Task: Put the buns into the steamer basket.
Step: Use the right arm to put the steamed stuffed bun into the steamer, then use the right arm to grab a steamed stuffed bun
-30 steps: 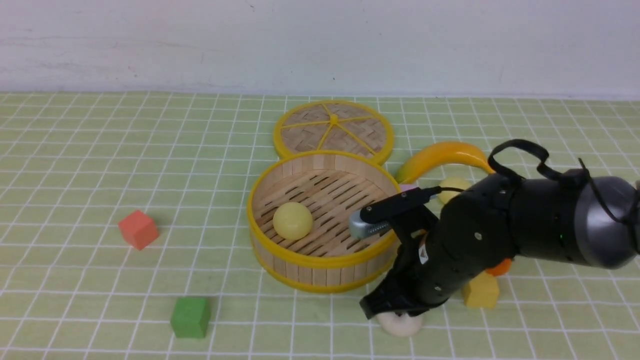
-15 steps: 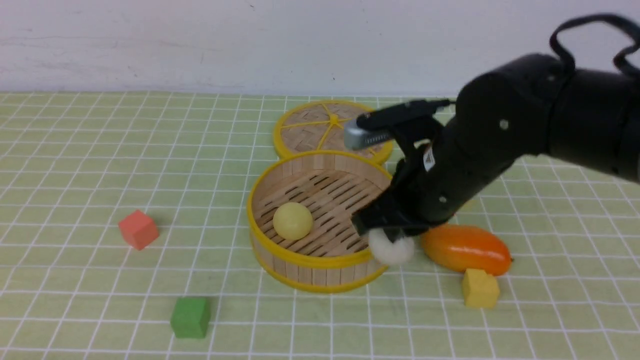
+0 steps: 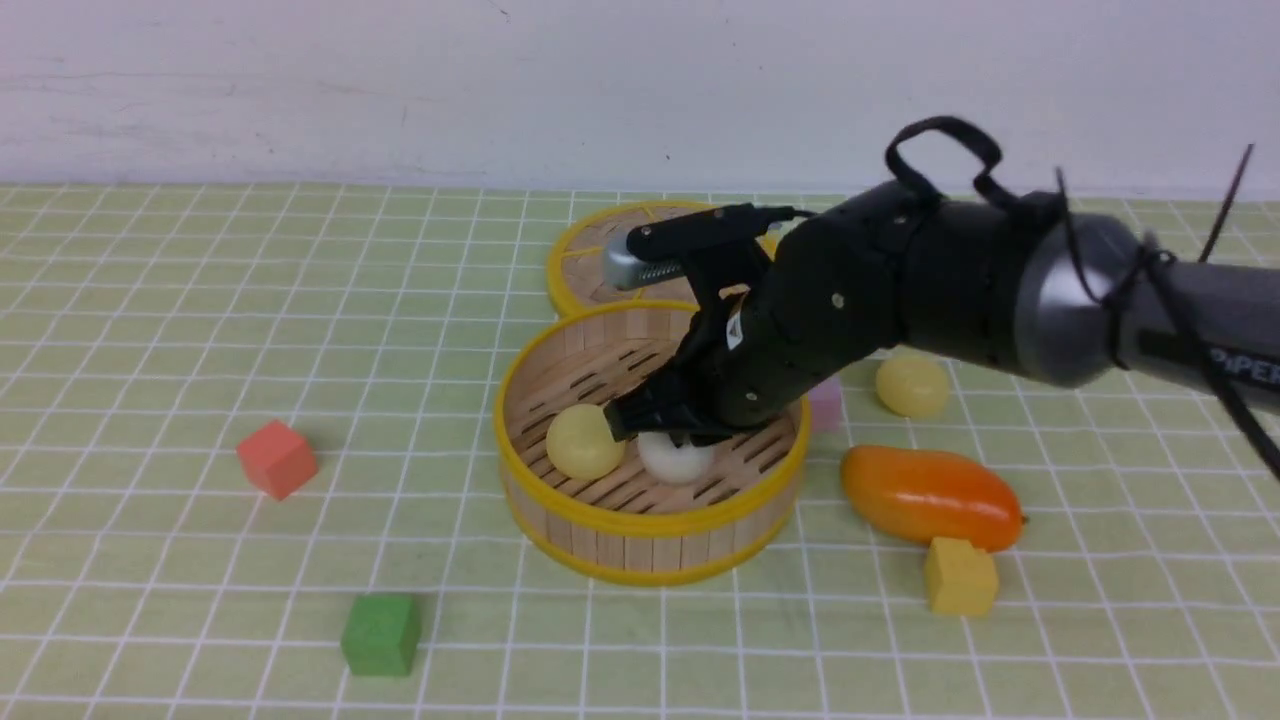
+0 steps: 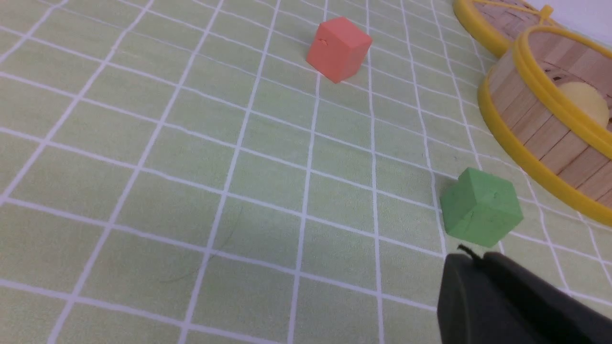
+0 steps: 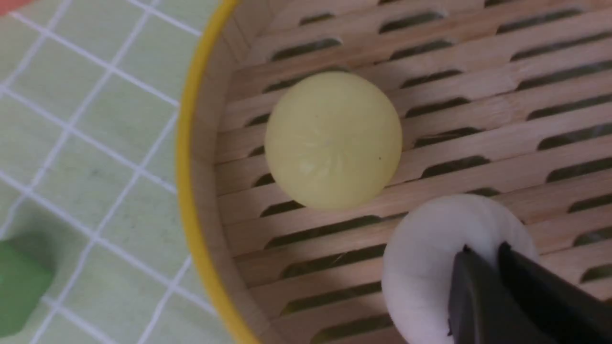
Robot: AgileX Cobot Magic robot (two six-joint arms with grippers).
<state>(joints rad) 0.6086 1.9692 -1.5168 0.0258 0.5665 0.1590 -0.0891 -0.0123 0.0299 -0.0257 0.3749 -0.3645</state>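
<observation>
The white bun [image 3: 678, 460] is pinched by the right gripper [image 3: 662, 438], low inside the steamer basket [image 3: 640, 522], just right of a yellow bun [image 3: 583, 442] lying there. A second yellow bun [image 3: 912, 386] is seen on the cloth [image 3: 200, 350], right of the basket. The buns look light, smooth and maybe squashy, so they are best gripped gently across the middle. The left gripper [image 4: 507, 301] is nearly shut.
</observation>
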